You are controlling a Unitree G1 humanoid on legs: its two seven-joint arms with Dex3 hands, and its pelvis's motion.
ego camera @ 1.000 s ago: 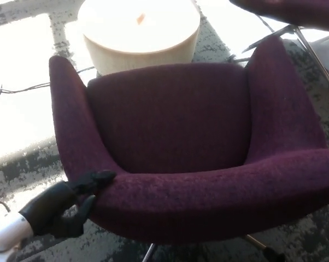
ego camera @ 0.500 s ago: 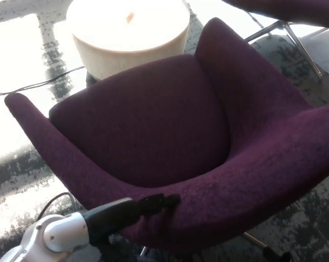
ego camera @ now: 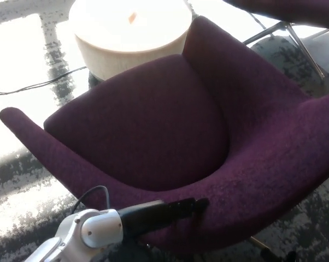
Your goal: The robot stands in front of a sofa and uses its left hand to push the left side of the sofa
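Your left arm is coming in from the bottom left, white wrist joint low in frame, black forearm reaching right along the near edge of the sofa [ego camera: 170, 125]. Your left hand [ego camera: 178, 209] is lying flat against the purple upholstery, fingers extended together and pressing on the near rim; it's grasping nothing, just pushing. The sofa is filling most of the frame, rotated so its open seat is facing picture left, one armrest tip pointing left, the back running toward the upper right. The round cream table [ego camera: 130, 33] is sitting just behind it. Versus half a second ago: your hand is further right along the rim, and the sofa is swung a bit more. Your right hand isn't showing.
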